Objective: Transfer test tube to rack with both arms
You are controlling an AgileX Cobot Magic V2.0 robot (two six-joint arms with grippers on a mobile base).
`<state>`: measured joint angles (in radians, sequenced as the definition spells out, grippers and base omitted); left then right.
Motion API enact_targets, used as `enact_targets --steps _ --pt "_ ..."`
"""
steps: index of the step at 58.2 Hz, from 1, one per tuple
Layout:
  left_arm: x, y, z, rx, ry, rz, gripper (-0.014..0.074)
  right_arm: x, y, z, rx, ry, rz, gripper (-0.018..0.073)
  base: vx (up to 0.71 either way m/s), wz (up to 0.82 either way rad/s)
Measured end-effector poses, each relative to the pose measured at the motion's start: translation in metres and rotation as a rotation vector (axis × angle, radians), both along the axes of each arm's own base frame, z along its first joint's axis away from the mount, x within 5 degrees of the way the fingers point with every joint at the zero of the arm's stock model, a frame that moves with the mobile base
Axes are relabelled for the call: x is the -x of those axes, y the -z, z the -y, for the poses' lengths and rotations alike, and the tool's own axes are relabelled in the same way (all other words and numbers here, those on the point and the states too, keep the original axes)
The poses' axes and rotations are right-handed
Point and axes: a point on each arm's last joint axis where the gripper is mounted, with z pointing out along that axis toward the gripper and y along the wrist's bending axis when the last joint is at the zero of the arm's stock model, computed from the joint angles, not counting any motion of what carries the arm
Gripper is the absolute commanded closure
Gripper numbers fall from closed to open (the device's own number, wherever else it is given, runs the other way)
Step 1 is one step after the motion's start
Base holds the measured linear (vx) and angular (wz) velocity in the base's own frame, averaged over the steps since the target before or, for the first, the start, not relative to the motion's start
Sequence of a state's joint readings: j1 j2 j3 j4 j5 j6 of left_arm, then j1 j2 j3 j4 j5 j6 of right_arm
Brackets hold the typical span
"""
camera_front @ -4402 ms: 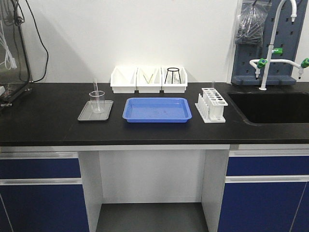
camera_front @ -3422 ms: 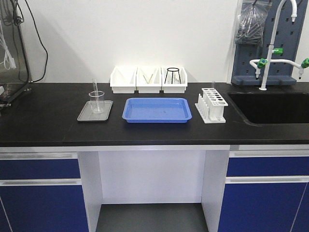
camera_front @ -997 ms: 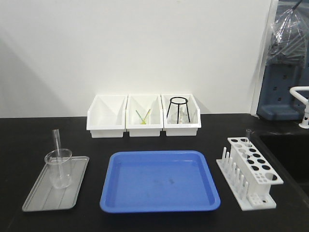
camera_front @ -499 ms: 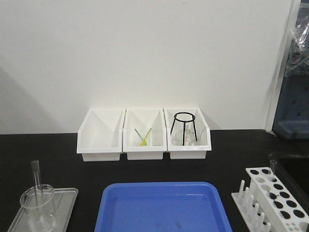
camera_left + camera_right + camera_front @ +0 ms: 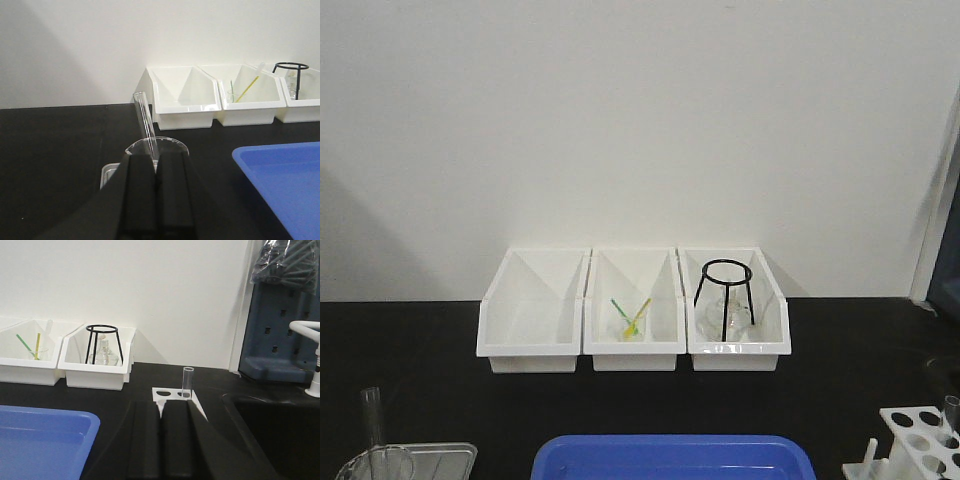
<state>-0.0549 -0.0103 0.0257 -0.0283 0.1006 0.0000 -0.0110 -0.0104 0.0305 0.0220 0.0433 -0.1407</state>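
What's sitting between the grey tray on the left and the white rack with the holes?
A blue tray lies between them; the exterior front-facing view shows it along the bottom edge of the picture.

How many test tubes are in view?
2: one test tube leaning in the beaker at left, another upright in the rack at right; the cropped rack may hide more.
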Motion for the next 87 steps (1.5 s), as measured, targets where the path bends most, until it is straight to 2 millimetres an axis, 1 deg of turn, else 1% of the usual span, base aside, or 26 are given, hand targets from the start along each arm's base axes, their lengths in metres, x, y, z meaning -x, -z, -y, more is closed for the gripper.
enact_targets --steps 51,56,60,64,67,72,75,78,80,81,82,83,86,87 --pt "0.000 0.000 0.000 0.000 0.000 0.002 0.0599 0.000 0.000 0.000 -0.018 -0.001 0.000 0.0570 0.01 0.00" --pt "0.000 -0.002 0.000 0.002 -0.001 0.026 0.0599 0.000 -0.001 0.000 -0.027 -0.001 0.007 0.0570 0.00 0.00" --pt "0.000 -0.008 0.000 0.005 -0.002 0.083 0.0599 0.000 -0.004 0.000 -0.038 -0.001 0.043 0.0570 0.00 0.00" --pt "0.001 -0.017 -0.001 0.038 -0.003 0.174 0.0599 0.001 -0.010 0.000 -0.074 -0.001 0.118 0.0570 0.00 0.00" --pt "0.003 -0.027 -0.001 0.080 0.000 0.228 0.0599 0.002 -0.018 0.001 -0.101 -0.004 0.182 0.0570 0.00 0.00" --pt "0.010 -0.056 -0.001 0.103 0.006 0.313 0.0599 0.006 -0.038 0.001 -0.123 -0.010 0.248 0.0570 0.00 0.00" --pt "0.016 -0.079 -0.001 0.091 0.007 0.365 0.0599 0.012 -0.061 0.001 -0.123 -0.014 0.310 0.0570 0.00 -0.01" --pt "0.022 -0.104 -0.001 0.079 0.007 0.399 0.0599 0.019 -0.092 0.001 -0.115 -0.018 0.381 0.0570 0.00 0.00" --pt "0.023 -0.118 -0.001 0.069 0.006 0.397 0.0599 0.021 -0.108 0.001 -0.107 -0.017 0.408 0.0570 0.00 0.00" --pt "0.025 -0.130 -0.002 0.067 0.005 0.412 0.0599 0.022 -0.119 0.001 -0.100 -0.017 0.423 0.0570 0.00 0.00" --pt "0.022 -0.137 -0.001 0.063 0.005 0.406 0.0599 0.022 -0.123 0.001 -0.098 -0.016 0.427 0.0570 0.00 0.00" --pt "0.023 -0.149 -0.002 0.062 0.005 0.421 0.0599 0.021 -0.134 0.001 -0.092 -0.015 0.439 0.0570 0.00 0.00" --pt "0.018 -0.169 -0.001 0.058 0.004 0.422 0.0599 0.018 -0.157 0.001 -0.083 -0.014 0.456 0.0570 0.00 0.00" --pt "0.014 -0.178 -0.001 0.056 0.003 0.419 0.0599 0.013 -0.162 0.001 -0.080 -0.012 0.442 0.0570 0.00 0.00"
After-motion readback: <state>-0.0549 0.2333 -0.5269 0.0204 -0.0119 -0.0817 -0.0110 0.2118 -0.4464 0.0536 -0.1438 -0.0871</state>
